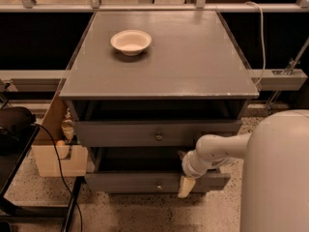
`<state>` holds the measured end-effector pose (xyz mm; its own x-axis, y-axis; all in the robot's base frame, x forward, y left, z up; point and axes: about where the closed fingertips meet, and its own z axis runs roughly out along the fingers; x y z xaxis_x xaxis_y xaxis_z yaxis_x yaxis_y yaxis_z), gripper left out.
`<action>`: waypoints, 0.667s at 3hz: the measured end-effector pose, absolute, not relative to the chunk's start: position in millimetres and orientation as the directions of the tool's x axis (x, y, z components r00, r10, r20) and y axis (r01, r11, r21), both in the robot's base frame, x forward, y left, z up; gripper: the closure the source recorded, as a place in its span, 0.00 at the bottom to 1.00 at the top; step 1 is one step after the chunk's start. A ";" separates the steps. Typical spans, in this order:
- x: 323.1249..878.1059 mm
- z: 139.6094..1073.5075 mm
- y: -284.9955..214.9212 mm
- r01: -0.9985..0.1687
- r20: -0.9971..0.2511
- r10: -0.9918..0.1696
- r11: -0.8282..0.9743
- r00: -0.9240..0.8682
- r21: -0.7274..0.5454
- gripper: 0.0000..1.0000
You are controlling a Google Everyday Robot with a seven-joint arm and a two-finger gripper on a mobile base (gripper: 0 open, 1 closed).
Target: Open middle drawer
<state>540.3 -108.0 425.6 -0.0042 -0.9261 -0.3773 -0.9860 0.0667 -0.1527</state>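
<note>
The grey cabinet [164, 76] shows two drawer fronts. The upper, wider one [120, 133] is pulled out, with a round knob [158, 136]. Below it, the middle drawer [130, 181] also stands pulled out, with a dark inside [135, 159] and a small knob [157, 187]. The lowest drawer is hidden beneath it. My gripper [184, 172] is at the right part of the middle drawer's front, right of its knob, on the white arm [222, 149] that reaches in from the right.
A white bowl [131, 41] sits on the cabinet top. A cardboard box [53, 156] stands left of the cabinet, beside a black cable [58, 173] and dark equipment [14, 124]. The arm's big white body [277, 178] fills the lower right. The floor is speckled.
</note>
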 end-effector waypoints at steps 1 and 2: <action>539.8 414.1 -114.3 -0.990 -0.376 -0.925 0.096 -0.052 -0.101 0.00; 532.6 406.3 -119.2 -0.992 -0.378 -0.922 0.111 -0.079 -0.064 0.00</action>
